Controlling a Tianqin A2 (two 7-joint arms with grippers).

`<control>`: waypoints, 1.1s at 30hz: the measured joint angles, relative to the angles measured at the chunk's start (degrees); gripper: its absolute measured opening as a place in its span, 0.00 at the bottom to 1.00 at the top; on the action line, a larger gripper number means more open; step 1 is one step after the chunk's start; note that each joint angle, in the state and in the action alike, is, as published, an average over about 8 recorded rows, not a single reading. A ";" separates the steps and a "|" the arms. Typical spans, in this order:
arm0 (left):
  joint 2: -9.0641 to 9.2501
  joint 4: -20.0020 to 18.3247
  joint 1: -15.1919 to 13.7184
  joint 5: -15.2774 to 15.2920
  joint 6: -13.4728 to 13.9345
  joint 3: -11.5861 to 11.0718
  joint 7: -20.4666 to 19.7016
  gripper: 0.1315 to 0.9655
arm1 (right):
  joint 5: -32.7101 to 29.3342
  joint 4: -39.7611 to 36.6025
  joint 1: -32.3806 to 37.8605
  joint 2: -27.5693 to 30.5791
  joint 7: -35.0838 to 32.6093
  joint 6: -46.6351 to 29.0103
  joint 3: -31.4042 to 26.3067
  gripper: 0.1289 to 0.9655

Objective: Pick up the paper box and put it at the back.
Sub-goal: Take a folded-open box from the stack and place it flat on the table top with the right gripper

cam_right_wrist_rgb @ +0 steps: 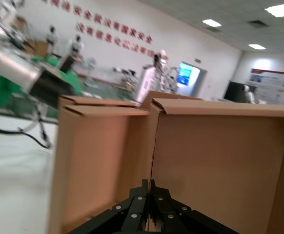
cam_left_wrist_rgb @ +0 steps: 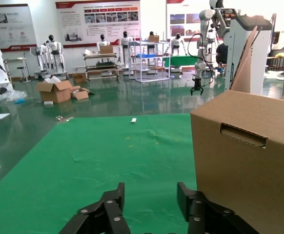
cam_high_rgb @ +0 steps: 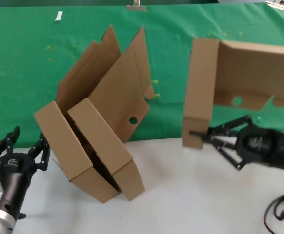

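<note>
Paper box [cam_high_rgb: 239,78] hangs above the table at about 2 o'clock in the head view, tipped up on end, its tray wall standing tall and its hinged lid spreading toward 3 o'clock with the small round hole showing in the side flap. It looks light and fairly stiff, being thin corrugated cardboard, but the walls would likely flex and the loose lid may swing, so a pinch on a double-folded wall edge seems the safest hold. That is where the right gripper [cam_high_rgb: 196,133] has it: the fingers are closed tight on the lower corner of the tray wall, and the right wrist view shows the fingertips [cam_right_wrist_rgb: 149,195] meeting on the cardboard edge. The box juts up toward 12 o'clock from the gripper, so it may pivot about the pinch.

Beyond it lies the green cloth [cam_high_rgb: 25,63], the back, spanning 10 to 2 o'clock. Two similar cardboard boxes [cam_high_rgb: 95,146] lean together at centre, partly on the white table [cam_high_rgb: 181,195]. The left gripper [cam_high_rgb: 27,144] waits at 8 o'clock, fingers partly open and empty, just beside those boxes.
</note>
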 joint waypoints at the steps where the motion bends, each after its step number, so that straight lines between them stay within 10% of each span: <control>1: 0.00 0.00 0.00 0.00 0.00 0.00 0.00 0.23 | -0.21 1.92 -0.42 0.75 0.96 1.14 0.59 0.03; 12: 0.00 0.00 0.00 0.00 0.00 0.00 0.00 0.51 | -11.17 7.36 10.12 9.49 7.75 8.33 -1.03 0.03; 24: 0.00 0.00 0.00 0.00 0.00 0.00 0.00 0.81 | -36.85 -20.33 36.89 1.87 2.21 19.63 -17.02 0.03; 33: 0.00 0.00 0.00 0.00 0.00 0.00 0.00 0.94 | -44.86 -36.12 42.57 -7.39 0.11 31.67 -23.79 0.03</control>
